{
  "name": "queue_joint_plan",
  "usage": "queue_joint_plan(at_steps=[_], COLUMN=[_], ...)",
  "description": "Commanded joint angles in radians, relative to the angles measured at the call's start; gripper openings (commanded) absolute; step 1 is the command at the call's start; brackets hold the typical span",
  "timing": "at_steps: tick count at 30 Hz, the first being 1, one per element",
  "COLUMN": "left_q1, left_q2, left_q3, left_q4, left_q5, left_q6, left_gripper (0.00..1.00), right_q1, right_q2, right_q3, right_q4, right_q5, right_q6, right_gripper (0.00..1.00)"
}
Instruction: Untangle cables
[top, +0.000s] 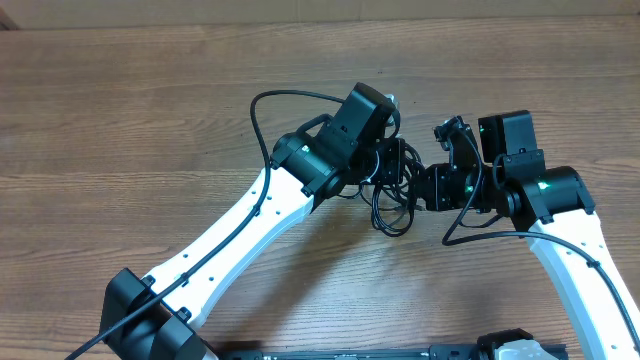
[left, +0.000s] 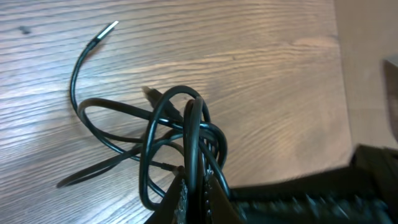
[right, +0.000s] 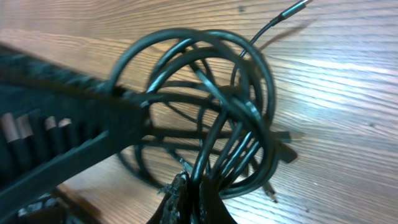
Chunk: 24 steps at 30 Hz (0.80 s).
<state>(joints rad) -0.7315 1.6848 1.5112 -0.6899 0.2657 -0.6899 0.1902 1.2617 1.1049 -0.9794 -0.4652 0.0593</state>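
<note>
The cables (top: 393, 214) hang as one black tangle of loops above mid-table, between my two arms. My left gripper (top: 386, 168) reaches into it from the left, my right gripper (top: 424, 186) from the right. In the left wrist view the left gripper (left: 196, 190) is shut on an upright loop of the cables (left: 180, 134), and a free end with a silver tip (left: 109, 28) sticks out above the wood. In the right wrist view the right gripper (right: 198, 198) is shut on a few strands of the coil (right: 205, 81). Another silver-tipped end (right: 296, 9) trails away.
The wooden table (top: 120, 120) stretches all round the tangle. The left arm's own thicker black wire (top: 262, 100) arcs beside its wrist, and the right arm's wire (top: 468, 226) loops low near its gripper. The left gripper's dark body (right: 68, 140) crosses the right wrist view.
</note>
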Motion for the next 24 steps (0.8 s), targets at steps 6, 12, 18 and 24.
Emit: queue_joint_plan(at_steps=[6, 12, 18, 24], left_q1=[-0.002, -0.002, -0.002, -0.001], left_q2=[-0.005, -0.005, -0.005, -0.005], left_q3=[0.002, 0.002, 0.002, 0.002], left_q4=[-0.035, -0.072, -0.103, -0.125], left_q5=[-0.127, -0.204, -0.251, -0.277], left_q6=[-0.057, -0.144, -0.226, -0.261], left_gripper=[0.04, 0.05, 0.04, 0.05], right_q1=[0.005, 0.005, 0.005, 0.005], right_q2=[-0.024, -0.069, -0.119, -0.161], right_q3=[0.016, 0.022, 0.022, 0.022], right_q4=[0.017, 0.017, 0.013, 0.013], right_q5=[-0.122, -0.132, -0.132, -0.132], right_q6=[-0.035, -0.035, -0.035, -0.034], right_gripper=[0.04, 0.04, 0.04, 0.04])
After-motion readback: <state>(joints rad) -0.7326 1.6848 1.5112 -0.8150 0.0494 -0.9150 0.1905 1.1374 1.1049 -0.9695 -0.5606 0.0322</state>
